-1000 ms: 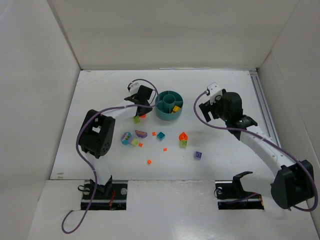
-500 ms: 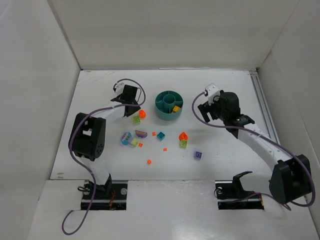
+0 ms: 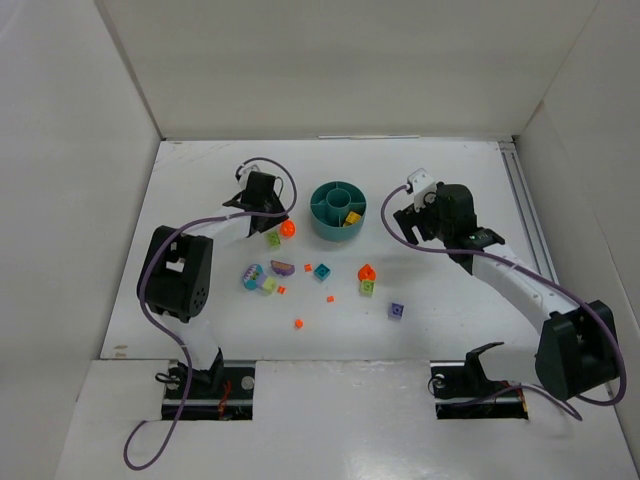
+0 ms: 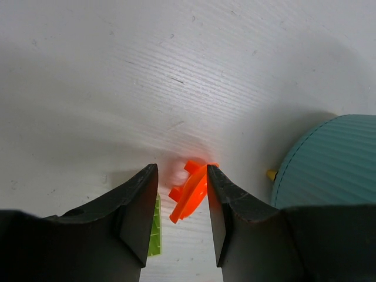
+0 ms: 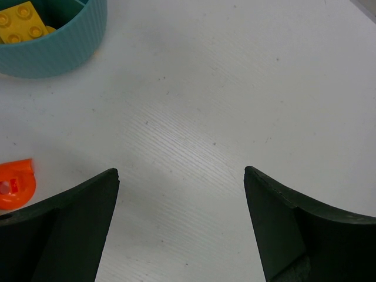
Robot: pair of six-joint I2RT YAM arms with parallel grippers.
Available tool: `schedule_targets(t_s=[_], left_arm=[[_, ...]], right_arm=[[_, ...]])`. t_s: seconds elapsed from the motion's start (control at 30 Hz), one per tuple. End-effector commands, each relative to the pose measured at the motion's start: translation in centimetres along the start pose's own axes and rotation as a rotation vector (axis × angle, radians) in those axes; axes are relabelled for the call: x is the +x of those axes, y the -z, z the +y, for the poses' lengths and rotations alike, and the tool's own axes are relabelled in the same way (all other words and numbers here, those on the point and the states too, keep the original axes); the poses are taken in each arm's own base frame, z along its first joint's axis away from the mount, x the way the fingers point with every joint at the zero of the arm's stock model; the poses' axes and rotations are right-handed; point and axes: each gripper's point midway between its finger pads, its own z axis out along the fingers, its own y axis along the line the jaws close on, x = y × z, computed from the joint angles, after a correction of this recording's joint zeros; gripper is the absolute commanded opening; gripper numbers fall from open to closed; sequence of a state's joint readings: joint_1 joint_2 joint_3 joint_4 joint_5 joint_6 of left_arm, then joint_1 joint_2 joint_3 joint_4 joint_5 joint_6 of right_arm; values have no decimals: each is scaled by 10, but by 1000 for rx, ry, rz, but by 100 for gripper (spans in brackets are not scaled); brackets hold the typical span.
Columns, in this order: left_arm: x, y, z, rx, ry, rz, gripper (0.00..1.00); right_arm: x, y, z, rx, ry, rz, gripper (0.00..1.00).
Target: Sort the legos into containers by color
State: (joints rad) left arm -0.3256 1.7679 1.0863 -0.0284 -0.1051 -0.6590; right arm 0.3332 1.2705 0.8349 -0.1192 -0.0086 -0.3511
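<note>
The round teal dish [image 3: 338, 197] stands at the back middle of the table with a yellow lego [image 3: 352, 218] in one wedge. My left gripper [image 3: 280, 222] is low over the table just left of it, open. A tilted orange lego [image 4: 191, 191] leans on its right finger, with a gap to the left finger [image 4: 138, 205]. A lime lego [image 4: 154, 229] lies behind the left finger. My right gripper [image 3: 404, 222] hangs open and empty over bare table right of the dish [image 5: 53, 50]. More legos lie loose in front: teal [image 3: 322, 271], purple [image 3: 397, 311], orange [image 3: 366, 271].
White walls close in the table on the left, back and right. A cluster of pale blue and pale green pieces [image 3: 258, 279] lies at front left. Tiny orange bits [image 3: 298, 323] are scattered near the front middle. The dish wall [image 4: 329, 170] is close on the left gripper's right.
My left gripper has drawn left, away from the dish, and its jaws have widened, so the orange lego is now loose between them. The right arm has shifted slightly down.
</note>
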Motion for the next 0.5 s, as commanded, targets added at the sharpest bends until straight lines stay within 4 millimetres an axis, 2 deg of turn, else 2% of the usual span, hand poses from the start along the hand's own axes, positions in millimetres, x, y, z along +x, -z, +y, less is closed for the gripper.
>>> schedule_targets(t_s=[0.0, 0.17, 0.23, 0.37, 0.47], left_arm=[[-12, 11, -12, 63, -17, -38, 36], [-8, 9, -13, 88, -50, -33, 36], [0, 5, -10, 88, -62, -14, 35], [11, -4, -6, 81, -66, 23, 30], [13, -7, -5, 75, -67, 30, 23]], right_arm=[[-23, -2, -8, 14, -8, -69, 92], [-27, -1, -9, 17, -8, -78, 92], [-27, -1, -9, 17, -8, -78, 92], [-27, -1, -9, 17, -8, -78, 92], [-27, -1, -9, 17, -8, -78, 92]])
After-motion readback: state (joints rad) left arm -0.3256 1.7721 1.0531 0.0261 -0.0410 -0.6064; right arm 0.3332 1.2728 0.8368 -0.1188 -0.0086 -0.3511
